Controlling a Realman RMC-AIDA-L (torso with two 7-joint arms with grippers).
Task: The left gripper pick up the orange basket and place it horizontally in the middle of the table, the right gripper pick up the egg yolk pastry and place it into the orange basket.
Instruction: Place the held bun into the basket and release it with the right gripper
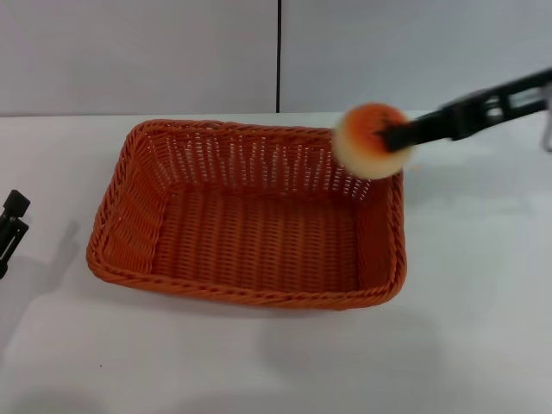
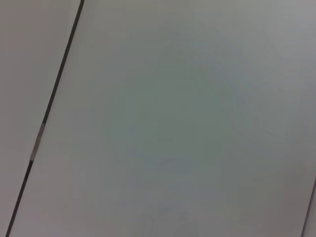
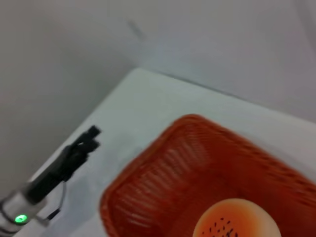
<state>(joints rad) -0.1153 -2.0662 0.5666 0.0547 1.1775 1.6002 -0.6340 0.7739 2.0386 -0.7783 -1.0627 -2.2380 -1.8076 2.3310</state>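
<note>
The orange basket (image 1: 246, 295) lies lengthwise across the middle of the white table (image 1: 470, 332). The egg yolk pastry (image 1: 364, 148) hangs in the air above the basket's far right corner. My right gripper (image 1: 390, 136) is shut on it, reaching in from the right. The right wrist view looks down on the pastry (image 3: 237, 221) over the basket (image 3: 165, 170). My left gripper (image 1: 12, 219) rests at the table's left edge, well clear of the basket, fingers wide apart and empty. It also shows in the right wrist view as the left gripper (image 3: 90, 138).
A grey wall with a dark vertical seam (image 1: 279, 52) stands behind the table. The left wrist view shows only that wall and a seam (image 2: 49, 106). Bare tabletop lies in front of and to the right of the basket.
</note>
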